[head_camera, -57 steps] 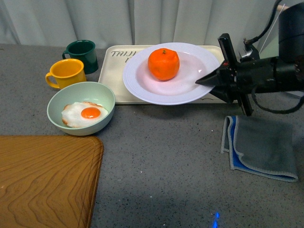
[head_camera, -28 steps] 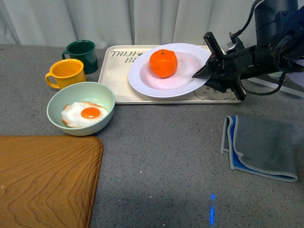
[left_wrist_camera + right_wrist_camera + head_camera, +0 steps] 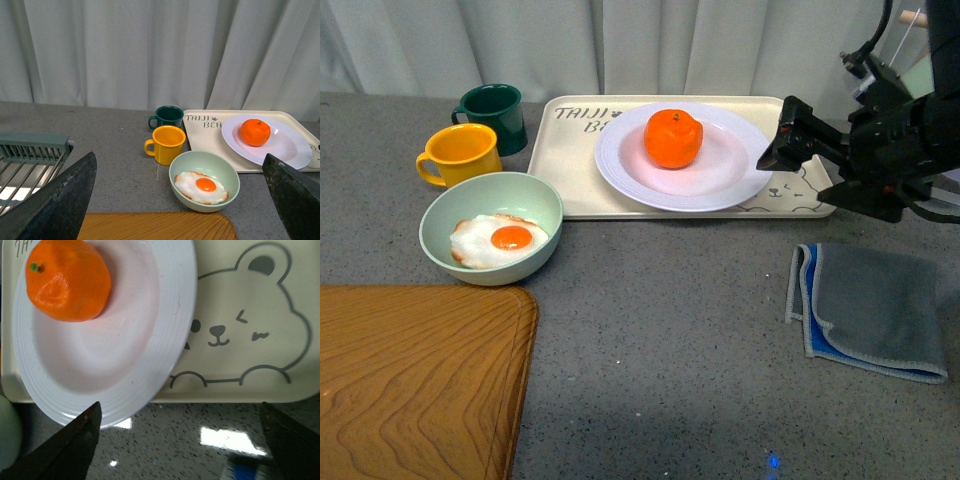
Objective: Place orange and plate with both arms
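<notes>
The orange lies on the white ridged plate, which rests on the beige bear tray at the back of the table. My right gripper is open and empty, just to the right of the plate's rim and apart from it. In the right wrist view the gripper hovers over the tray's front edge, with the plate and the orange beyond it. My left gripper is open and empty, well back from the table's things; its view shows the orange on the plate.
A pale green bowl with a fried egg stands front left of the tray. A yellow mug and a dark green mug stand behind it. A wooden board fills the near left. A grey-blue cloth lies right. A dish rack is far left.
My right gripper held the plate with the orange above the tray, set it down on the tray, let go, and drew back to the right.
</notes>
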